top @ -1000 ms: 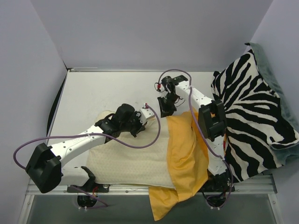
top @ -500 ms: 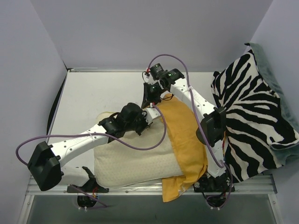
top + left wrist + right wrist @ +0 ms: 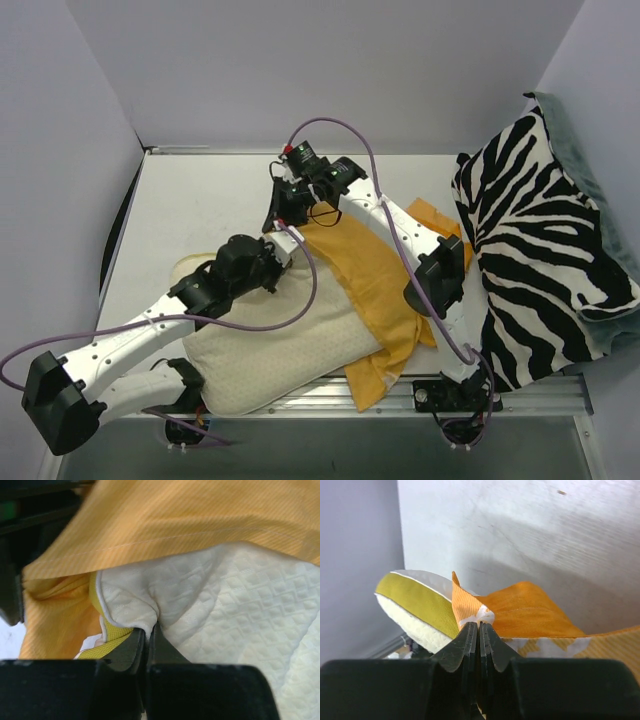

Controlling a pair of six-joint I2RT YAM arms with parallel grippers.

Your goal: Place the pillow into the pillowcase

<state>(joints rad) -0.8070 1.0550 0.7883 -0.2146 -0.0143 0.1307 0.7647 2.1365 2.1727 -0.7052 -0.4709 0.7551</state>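
The left gripper point(image 3: 148, 630) has its two fingers pressed tight together. They pinch a small fold at the corner of the pillow point(image 3: 290, 350), right by its yellow-green edge. Orange cloth hangs over that corner, and more orange cloth sits to the left of it. The left arm comes from the near left side of the table point(image 3: 200, 200). It lies low and reaches forward and to the right, along the pillow's far edge.

The right gripper point(image 3: 480, 625) is squeezed together too. It grips an edge of the pillowcase point(image 3: 370, 275), and a little white bit shows at the pinch. The end of the pillow with its yellow-green band sits just to the left of those fingers. The right arm starts at the near right corner. It stretches out long, away and to the left, over the orange cloth.

The two grippers are close to each other, near the middle of the table.

The pillow lies by the near edge of the table. Its left part is bare. Its right end and far corner are covered by the pillowcase. A zebra cushion point(image 3: 540, 240) leans at the right side, apart from the pillow.
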